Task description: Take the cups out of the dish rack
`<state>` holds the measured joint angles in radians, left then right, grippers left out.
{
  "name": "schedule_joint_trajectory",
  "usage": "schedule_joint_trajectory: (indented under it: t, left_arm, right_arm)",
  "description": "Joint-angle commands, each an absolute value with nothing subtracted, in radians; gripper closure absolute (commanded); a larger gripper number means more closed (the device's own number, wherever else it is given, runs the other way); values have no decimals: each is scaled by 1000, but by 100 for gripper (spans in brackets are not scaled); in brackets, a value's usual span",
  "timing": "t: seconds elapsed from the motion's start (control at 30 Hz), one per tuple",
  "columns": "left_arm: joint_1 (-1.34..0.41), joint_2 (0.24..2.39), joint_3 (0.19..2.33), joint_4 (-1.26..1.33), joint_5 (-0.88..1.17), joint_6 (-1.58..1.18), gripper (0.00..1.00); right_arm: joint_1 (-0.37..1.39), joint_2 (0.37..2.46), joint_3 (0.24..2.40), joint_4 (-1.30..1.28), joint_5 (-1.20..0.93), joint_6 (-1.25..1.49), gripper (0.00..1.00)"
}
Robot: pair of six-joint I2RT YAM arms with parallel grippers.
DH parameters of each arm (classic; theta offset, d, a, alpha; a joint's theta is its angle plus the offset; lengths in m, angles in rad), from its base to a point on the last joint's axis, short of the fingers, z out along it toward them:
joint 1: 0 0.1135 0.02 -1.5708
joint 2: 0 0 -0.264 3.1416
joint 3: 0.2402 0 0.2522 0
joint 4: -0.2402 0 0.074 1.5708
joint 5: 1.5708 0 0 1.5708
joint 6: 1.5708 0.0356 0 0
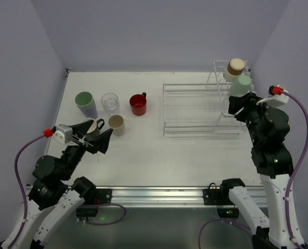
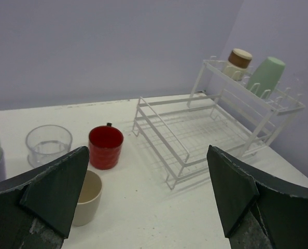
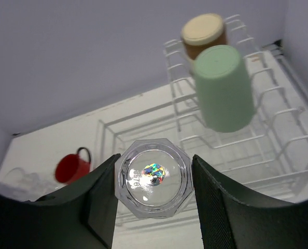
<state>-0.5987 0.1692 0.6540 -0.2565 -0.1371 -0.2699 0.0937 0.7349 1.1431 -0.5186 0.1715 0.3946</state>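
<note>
The white dish rack (image 1: pixel 195 111) stands at the right. A tan-brown cup (image 1: pixel 236 66) and a pale green cup (image 1: pixel 240 84) lie upturned on its tall part; both show in the right wrist view, tan-brown cup (image 3: pixel 205 32) and green cup (image 3: pixel 222 88). My right gripper (image 3: pixel 155 168) is shut on a clear octagonal glass (image 3: pixel 154 179), held over the rack's right end. My left gripper (image 2: pixel 149 192) is open and empty above the table, by a cream cup (image 2: pixel 86 197) and the red mug (image 2: pixel 106 147).
On the table at the left stand a lavender tumbler (image 1: pixel 85 104), a round clear glass (image 1: pixel 110 102), the red mug (image 1: pixel 138 104), the cream cup (image 1: pixel 116 124) and a black-handled mug (image 1: pixel 94 126), half hidden by my left gripper (image 1: pixel 99 139). Walls close three sides.
</note>
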Motion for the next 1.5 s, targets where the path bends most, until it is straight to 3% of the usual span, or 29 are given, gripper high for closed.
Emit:
schedule_joint_trajectory:
  t: [0.0, 0.13, 0.37, 0.47, 0.8, 0.93, 0.97, 1.03, 1.07, 1.13, 1.27, 1.37, 1.47]
  left_arm:
    - [-607, 250, 652, -167, 55, -320, 0]
    - [-607, 381, 568, 7, 239, -461, 2]
    - [-611, 616, 434, 559, 501, -780, 9]
    - [-614, 690, 402, 697, 505, -854, 12]
    - [-701, 808, 379, 808, 403, -899, 23]
    - [-726, 816, 382, 821, 377, -907, 38]
    - [-727, 816, 380, 821, 362, -910, 52]
    - [-726, 805, 379, 821, 339, -907, 72]
    - [-727, 799, 379, 802, 310, -899, 90]
    - [-726, 776, 391, 740, 275, -855, 100]
    - [-727, 759, 493, 412, 158, -741, 100]
    - [-727, 788, 608, 140, 60, -625, 100]
    - [-726, 837, 718, -141, -56, -503, 100]
  right_arm:
    - [167, 686, 1092, -410, -93, 486, 80]
    - [337, 733, 1006, -203, -260, 587, 79]
    - [595, 886, 842, 245, -383, 707, 79]
    - [658, 946, 825, 353, -416, 729, 79]
    - [729, 1106, 724, 615, -440, 821, 79]
    - [735, 1121, 677, 710, -436, 873, 78]
    - [736, 1126, 657, 733, -439, 888, 77]
    - [745, 1129, 641, 768, -442, 914, 75]
    - [749, 1123, 629, 765, -439, 917, 69]
    - [749, 1106, 620, 732, -430, 904, 55]
    - [750, 1025, 610, 593, -347, 838, 18]
    - [750, 970, 618, 416, -278, 763, 4]
    - [749, 921, 626, 229, -221, 664, 1]
